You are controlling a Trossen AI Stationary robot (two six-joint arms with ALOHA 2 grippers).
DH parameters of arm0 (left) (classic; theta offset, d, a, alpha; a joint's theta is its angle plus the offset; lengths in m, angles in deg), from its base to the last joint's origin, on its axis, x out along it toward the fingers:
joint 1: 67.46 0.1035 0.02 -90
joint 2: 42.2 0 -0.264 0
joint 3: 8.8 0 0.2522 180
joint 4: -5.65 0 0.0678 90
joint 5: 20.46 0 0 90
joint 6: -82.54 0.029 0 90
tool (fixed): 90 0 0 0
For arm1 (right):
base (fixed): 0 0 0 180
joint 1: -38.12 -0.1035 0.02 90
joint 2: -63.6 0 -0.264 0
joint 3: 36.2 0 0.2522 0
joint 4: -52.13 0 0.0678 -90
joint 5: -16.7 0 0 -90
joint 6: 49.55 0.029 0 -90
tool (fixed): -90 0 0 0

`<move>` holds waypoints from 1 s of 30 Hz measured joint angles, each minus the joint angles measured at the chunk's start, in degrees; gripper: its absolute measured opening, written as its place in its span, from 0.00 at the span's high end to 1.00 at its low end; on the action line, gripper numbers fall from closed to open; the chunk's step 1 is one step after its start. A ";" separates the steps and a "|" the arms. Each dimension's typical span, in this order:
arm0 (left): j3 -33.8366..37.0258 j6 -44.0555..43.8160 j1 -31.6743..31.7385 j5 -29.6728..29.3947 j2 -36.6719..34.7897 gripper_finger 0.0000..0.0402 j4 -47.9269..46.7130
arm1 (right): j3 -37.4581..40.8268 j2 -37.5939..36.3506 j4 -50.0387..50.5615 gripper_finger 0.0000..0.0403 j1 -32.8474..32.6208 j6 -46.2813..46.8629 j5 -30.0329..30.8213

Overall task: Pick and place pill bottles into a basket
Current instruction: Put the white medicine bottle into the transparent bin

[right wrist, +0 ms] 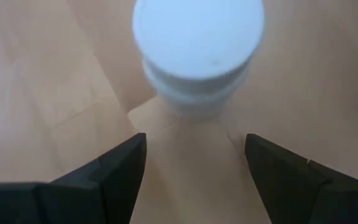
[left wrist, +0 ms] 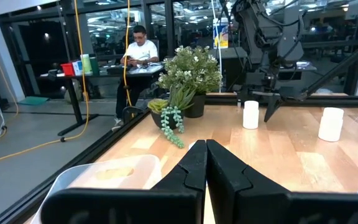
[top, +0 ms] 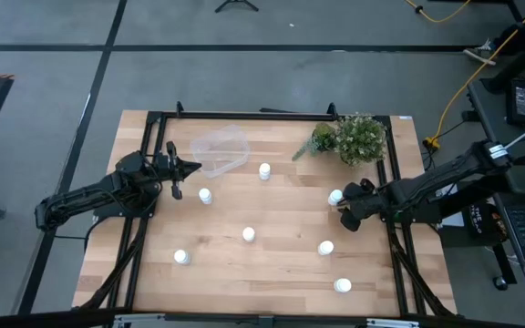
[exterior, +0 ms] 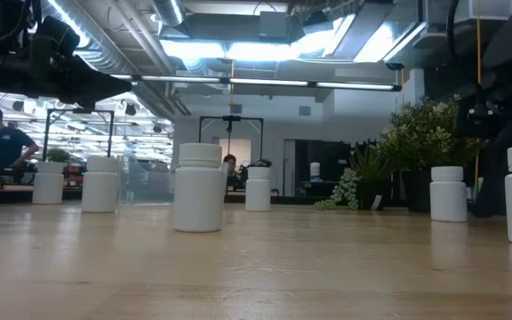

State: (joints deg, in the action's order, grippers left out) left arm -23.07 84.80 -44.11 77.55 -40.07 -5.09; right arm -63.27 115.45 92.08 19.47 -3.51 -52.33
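Because the right gripper (right wrist: 194,168) is hanging with its fingers spread wide and holding nothing, the nearest bottle (right wrist: 197,53) is standing just ahead of the gap — upright, not yet between the fingers. If the approach is running off-centre, one fingertip is likely knocking the light bottle over and sending it rolling across the table (top: 272,260). Farther out, the other bottles are standing scattered and well apart. Farthest from this gripper, the basket (top: 220,152) is lying just beside the left gripper (top: 190,168), which is pinched shut and empty — its arm may be crowding the drop.
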 joint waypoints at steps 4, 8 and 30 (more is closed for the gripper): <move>0.00 0.00 0.01 0.00 0.00 0.99 0.00 | 1.11 1.26 -3.49 0.32 0.00 -0.11 0.51; 0.00 0.00 0.01 0.01 0.00 0.99 -0.02 | 2.52 2.48 -7.39 0.32 -0.04 -0.15 2.48; 0.00 0.00 0.01 0.02 0.00 0.99 -0.07 | 3.49 4.06 -15.55 0.32 0.17 -4.70 9.45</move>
State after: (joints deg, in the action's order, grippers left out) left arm -23.07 84.80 -44.10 77.57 -40.07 -5.15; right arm -59.78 119.52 76.53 19.64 -8.21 -42.89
